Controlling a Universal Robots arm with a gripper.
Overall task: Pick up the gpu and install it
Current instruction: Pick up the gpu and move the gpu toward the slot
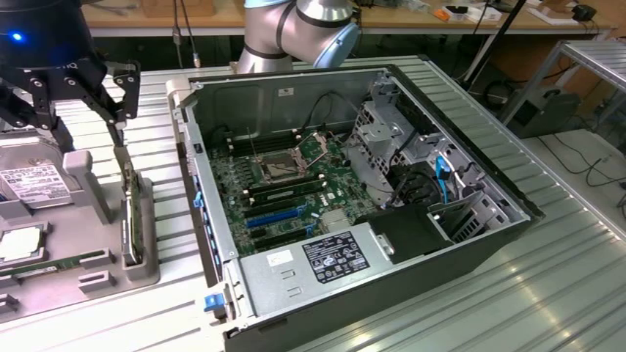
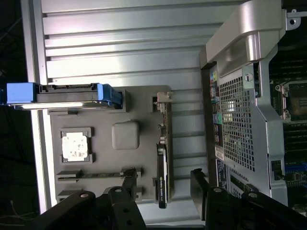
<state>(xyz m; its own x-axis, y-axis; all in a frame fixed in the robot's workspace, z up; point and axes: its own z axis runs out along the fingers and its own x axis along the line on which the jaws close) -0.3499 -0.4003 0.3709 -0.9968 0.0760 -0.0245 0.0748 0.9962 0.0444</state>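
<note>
**Open claw over racked gpu, nothing held**

At the exterior view's left, a hard drive [image 1: 25,183] sits in the grey tray [image 1: 146,271]. Just beside it the gpu [image 1: 127,220] stands on edge in a tray slot, probably racked that way so both flat faces are free for a pinch. The gripper [image 1: 88,121] hangs above it, released, jaws wide, gripping nothing. Further right the computer case [image 1: 470,242] lies on its side with the panel off and the motherboard [image 1: 284,183] facing up, likely so a card can go straight down. The blue slots [image 1: 274,218] look vacant, so the gpu is not yet installed.

The wrist view gives the alignment: the card lies between the two fingers [image 2: 129,184], apparently apart from both, with a memory stick [image 2: 96,173] and a chip [image 2: 75,146] in neighbouring pockets. The exterior view gives the height and the board layout.
</note>
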